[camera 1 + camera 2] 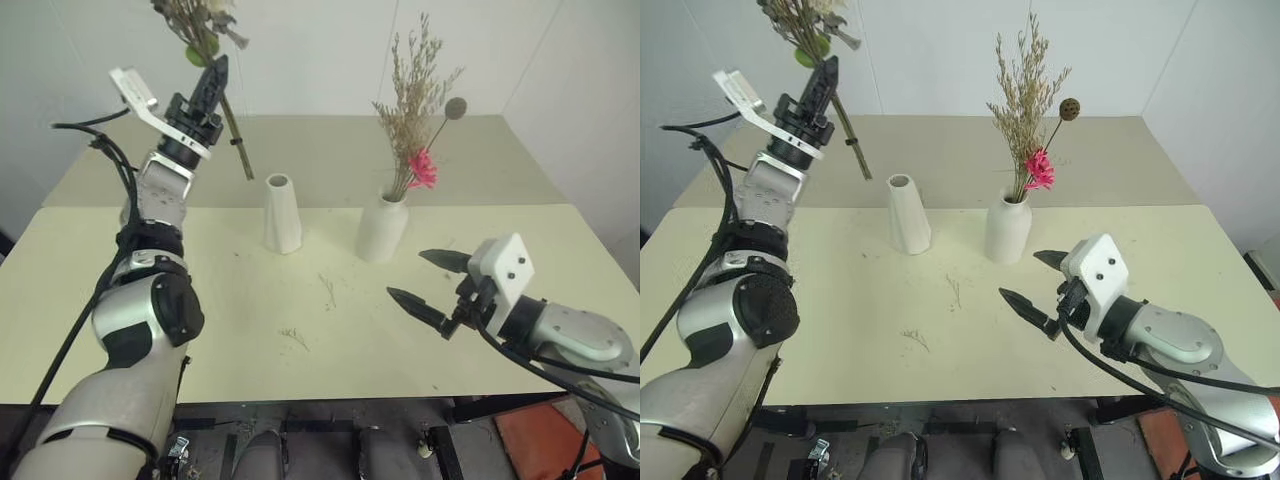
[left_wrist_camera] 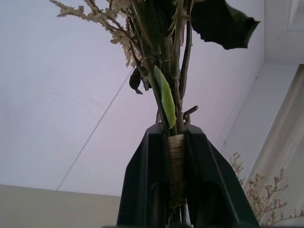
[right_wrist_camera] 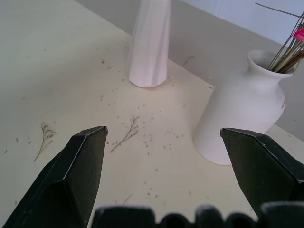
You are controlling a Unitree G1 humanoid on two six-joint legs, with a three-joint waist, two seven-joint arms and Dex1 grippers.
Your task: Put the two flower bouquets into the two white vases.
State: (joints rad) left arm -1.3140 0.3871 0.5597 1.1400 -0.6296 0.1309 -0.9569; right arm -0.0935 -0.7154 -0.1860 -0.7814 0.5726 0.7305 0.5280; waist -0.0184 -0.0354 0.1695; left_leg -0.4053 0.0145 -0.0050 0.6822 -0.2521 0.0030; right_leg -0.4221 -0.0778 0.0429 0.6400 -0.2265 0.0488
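Note:
My left gripper (image 1: 212, 80) is raised high at the left, shut on the wrapped stems of a dried bouquet (image 2: 168, 95) with whitish sprigs and green leaves; its stem ends hang down toward the tall slim white vase (image 1: 281, 214), to the left of its mouth. The other bouquet (image 1: 417, 130), with a bright pink daisy, beige sprigs and a round seed head, stands in the rounded white vase (image 1: 382, 228). My right gripper (image 1: 432, 282) hovers open over the table's front right, pointing toward the slim vase, nothing between its fingers (image 3: 76, 166).
Loose twig scraps (image 1: 327, 288) and crumbs lie on the pale table (image 1: 104, 259) in front of the vases. A second table surface extends behind them to the white wall.

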